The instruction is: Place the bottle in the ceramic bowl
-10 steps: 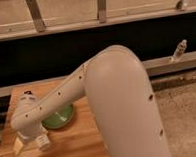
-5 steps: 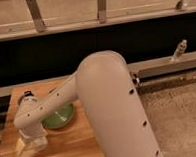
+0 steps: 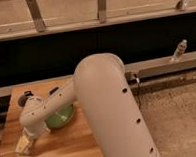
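Presumably light, rigid and slick, the bottle (image 3: 21,146) just left of the ceramic bowl (image 3: 63,117) wants a mid-body pinch from the gripper (image 3: 29,142) hovering there, fingers spread.

My smooth cream-white arm (image 3: 106,107) has small dark dots along it. My gripper (image 3: 25,144), pale cream with a yellowish tip, sits at the lower left of the frame over the honey-brown wooden tabletop (image 3: 70,145). The round glazed ceramic bowl (image 3: 64,116) is light green. The wall band (image 3: 64,50) behind is black.

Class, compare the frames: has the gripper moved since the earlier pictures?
Yes. The gripper has shifted down and slightly right in the view, away from the wooden table's left edge.
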Available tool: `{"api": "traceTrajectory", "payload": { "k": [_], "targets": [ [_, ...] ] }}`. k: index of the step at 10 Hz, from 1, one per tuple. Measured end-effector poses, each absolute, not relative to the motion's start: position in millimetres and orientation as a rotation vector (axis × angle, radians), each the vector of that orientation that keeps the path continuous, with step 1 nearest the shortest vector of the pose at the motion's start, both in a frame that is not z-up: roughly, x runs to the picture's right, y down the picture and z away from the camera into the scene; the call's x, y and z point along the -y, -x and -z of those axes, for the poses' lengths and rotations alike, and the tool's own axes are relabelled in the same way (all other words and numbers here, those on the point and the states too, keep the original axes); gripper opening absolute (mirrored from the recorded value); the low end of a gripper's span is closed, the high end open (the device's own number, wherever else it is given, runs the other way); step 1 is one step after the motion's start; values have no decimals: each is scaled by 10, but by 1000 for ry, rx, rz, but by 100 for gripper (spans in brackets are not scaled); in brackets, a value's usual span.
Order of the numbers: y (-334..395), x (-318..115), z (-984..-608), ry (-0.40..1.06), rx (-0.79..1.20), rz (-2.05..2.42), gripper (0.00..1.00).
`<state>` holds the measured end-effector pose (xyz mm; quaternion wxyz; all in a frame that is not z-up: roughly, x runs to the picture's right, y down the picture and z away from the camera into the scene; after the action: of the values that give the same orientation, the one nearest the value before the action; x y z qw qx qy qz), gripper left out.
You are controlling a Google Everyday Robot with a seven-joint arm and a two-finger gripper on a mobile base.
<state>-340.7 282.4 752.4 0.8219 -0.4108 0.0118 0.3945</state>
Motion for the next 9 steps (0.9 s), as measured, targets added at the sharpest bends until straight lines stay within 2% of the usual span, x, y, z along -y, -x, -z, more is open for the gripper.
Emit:
{"api": "traceTrajectory", "payload": {
  "k": [2, 7, 9],
  "targets": [
    [3431, -2813, -7546, 874, -13, -855, 80],
    [3437, -2455, -7184, 787, 16, -860, 80],
    [3496, -2443, -7180, 792, 19, -858, 80]
  ]
}}
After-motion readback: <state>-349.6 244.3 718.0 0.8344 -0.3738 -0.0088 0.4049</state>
